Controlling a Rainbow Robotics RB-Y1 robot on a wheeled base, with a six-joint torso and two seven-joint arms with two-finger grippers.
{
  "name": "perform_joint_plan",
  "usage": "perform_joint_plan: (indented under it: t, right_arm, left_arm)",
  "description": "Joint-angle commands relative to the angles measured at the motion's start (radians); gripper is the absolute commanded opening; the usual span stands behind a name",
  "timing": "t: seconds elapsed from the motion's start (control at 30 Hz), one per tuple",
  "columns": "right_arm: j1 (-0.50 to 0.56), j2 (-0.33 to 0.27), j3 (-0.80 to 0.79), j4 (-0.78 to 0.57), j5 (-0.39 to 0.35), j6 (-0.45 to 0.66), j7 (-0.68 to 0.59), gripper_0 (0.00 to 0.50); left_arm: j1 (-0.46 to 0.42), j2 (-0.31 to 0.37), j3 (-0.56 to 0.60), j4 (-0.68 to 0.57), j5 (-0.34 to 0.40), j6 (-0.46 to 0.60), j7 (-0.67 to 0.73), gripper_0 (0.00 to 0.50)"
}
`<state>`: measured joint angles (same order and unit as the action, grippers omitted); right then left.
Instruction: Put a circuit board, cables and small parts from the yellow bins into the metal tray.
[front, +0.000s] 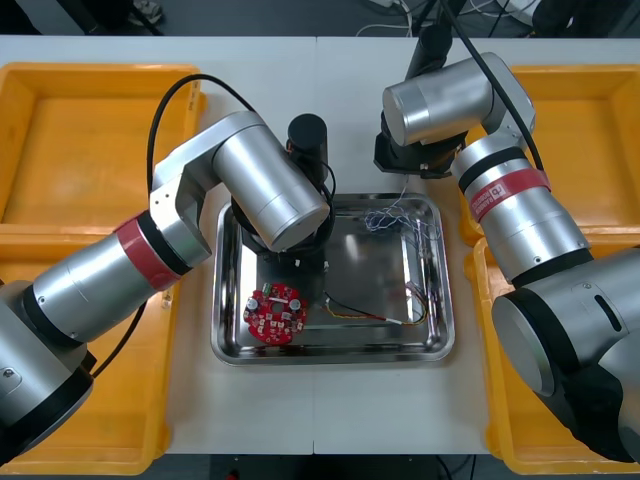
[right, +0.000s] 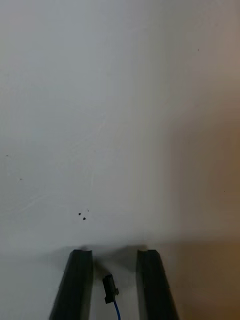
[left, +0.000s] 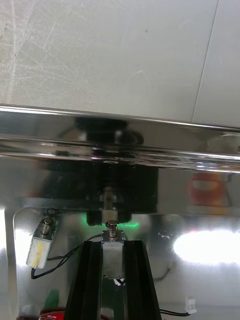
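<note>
Round red circuit board (front: 275, 313) lies flat in the metal tray (front: 365, 265), at the tray's 7 o'clock corner. A red and yellow cable (front: 375, 312) lies across the tray floor toward 5 o'clock. A twisted blue and white cable (front: 400, 215) is bunched at the 1 o'clock corner, partly over the rim.

The left arm reaches over the tray's 10 o'clock part. In the left wrist view the left tool (left: 112, 245) hangs low inside the tray near its shiny wall. Its fingers are pinching a small metal part (left: 112, 257) that stands upright between them. A second small metal part (left: 40, 245), with a black cable (left: 55, 262) running from it, lies on the tray floor just beside those fingers.

The right tool (right: 115, 252) hovers over the bare bench (front: 345, 100) just beyond the tray's 12 o'clock edge. Its fingers are spread, and a small black connector (right: 110, 287) on a blue wire (right: 116, 310) sits in the gap without filling it.

Yellow bins (front: 60, 140) flank the tray at 3 and 9 o'clock.
</note>
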<state>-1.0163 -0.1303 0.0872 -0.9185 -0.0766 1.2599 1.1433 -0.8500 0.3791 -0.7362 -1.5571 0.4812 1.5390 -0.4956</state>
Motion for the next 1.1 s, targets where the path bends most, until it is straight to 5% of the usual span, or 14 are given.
perform_joint_plan:
  t: [0.03,0.27,0.3,0.33,0.37,0.4,0.43,1.1]
  right_arm:
    - [0.016,0.014,0.028,-0.016,0.000,-0.005,-0.031,0.116]
    - [0.016,0.012,0.025,-0.060,0.001,0.059,-0.023,0.050]
    - [0.016,0.011,0.025,-0.076,0.000,0.079,-0.022,0.030]
    - [0.016,0.011,0.025,-0.091,0.000,0.096,-0.020,0.005]
    - [0.016,0.011,0.025,-0.100,-0.002,0.108,-0.019,0.000]
    - [0.016,0.009,0.025,-0.119,-0.003,0.128,-0.019,0.000]
    - [0.016,0.009,0.025,-0.138,-0.005,0.153,-0.016,0.000]
    - [0.073,0.003,0.006,-0.435,-0.060,0.461,0.001,0.000]
  left_arm:
    - [0.011,-0.019,-0.015,-0.009,0.005,-0.028,0.000,0.000]
    - [0.012,-0.012,-0.017,-0.009,0.013,-0.031,-0.001,0.000]
    - [0.012,-0.012,-0.015,-0.009,0.014,-0.031,-0.001,0.040]
    - [0.012,-0.011,-0.017,-0.009,0.014,-0.031,-0.005,0.221]
    - [0.012,-0.011,-0.017,-0.009,0.014,-0.033,-0.006,0.297]
    - [0.012,-0.011,-0.017,-0.009,0.014,-0.036,-0.008,0.449]
    - [0.012,-0.009,-0.017,-0.009,0.013,-0.040,-0.009,0.491]
    - [0.011,0.047,0.027,-0.095,0.053,0.032,-0.026,0.500]
